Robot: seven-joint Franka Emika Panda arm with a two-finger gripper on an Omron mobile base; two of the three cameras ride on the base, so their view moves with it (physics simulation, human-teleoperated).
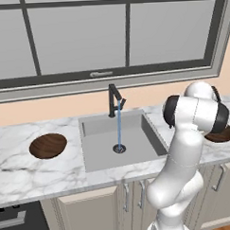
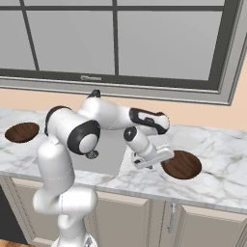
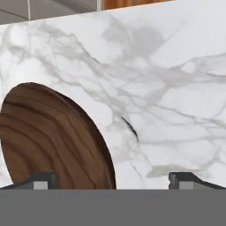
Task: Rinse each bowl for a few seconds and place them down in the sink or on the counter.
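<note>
My gripper (image 3: 112, 180) hangs with its jaws spread wide and empty beside the right-hand wooden bowl (image 2: 182, 164) on the marble counter (image 2: 217, 164), right of the sink (image 1: 118, 135). I fear the fingers straddle bare counter, so closing here could miss or nudge the rim; I can read no labels or writing anywhere

Base cams flank sink (image 1: 118, 135); hand cam close

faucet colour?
Black faucet, clearest in the left base view.
</note>
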